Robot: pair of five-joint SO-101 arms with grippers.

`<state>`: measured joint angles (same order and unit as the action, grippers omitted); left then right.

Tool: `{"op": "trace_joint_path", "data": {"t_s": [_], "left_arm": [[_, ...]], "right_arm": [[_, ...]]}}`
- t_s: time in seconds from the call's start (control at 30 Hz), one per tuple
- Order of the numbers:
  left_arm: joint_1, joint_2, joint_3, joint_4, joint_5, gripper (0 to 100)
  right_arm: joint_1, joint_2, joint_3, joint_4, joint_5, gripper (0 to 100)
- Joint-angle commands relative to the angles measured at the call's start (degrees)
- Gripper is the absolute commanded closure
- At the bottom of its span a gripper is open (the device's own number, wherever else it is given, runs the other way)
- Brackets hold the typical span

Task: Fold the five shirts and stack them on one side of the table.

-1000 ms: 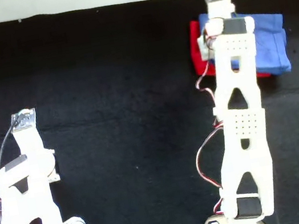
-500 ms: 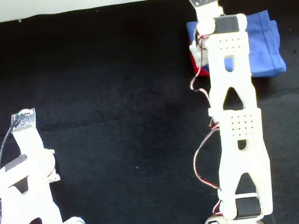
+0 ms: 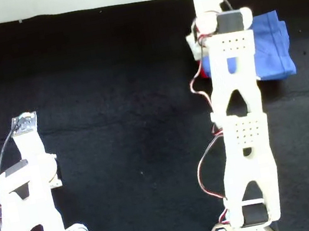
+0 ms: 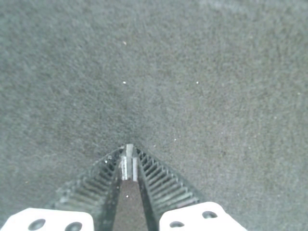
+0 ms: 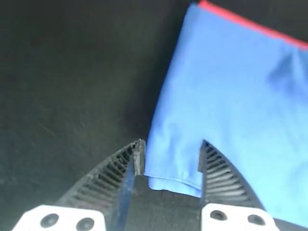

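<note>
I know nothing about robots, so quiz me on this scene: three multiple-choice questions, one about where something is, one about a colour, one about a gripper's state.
1. Where on the table does the folded blue shirt lie?
A. near left corner
B. middle
C. far right side

2. What colour is the cloth edge peeking out from under the blue shirt?
A. yellow
B. red
C. green

3. How does the left gripper stand?
A. shut, holding nothing
B. wide open
C. shut on a shirt

Answers:
1 C: the high view shows it at the far right of the table.
2 B: the right wrist view shows a red strip along the blue shirt's border.
3 A: its fingers meet over bare table.
</note>
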<state>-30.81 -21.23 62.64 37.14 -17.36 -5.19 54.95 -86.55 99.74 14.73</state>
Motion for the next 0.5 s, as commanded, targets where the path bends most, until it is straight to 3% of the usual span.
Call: {"op": "trace_joint_path", "data": {"t_s": [0.0, 0.3, 0.47], "left_arm": [[0.9, 0.3, 0.0, -1.1, -0.2, 99], [0.9, 0.3, 0.0, -1.1, -0.2, 99], [0.9, 0.3, 0.0, -1.1, -0.2, 99]], "right_arm": [[1.0, -1.9, 0.1, -1.8, 0.3, 99.3], [2.1, 11.6, 2.7, -5.0, 0.3, 99.3], [2.9, 9.1, -0.6, -6.3, 0.4, 99.3]]}}
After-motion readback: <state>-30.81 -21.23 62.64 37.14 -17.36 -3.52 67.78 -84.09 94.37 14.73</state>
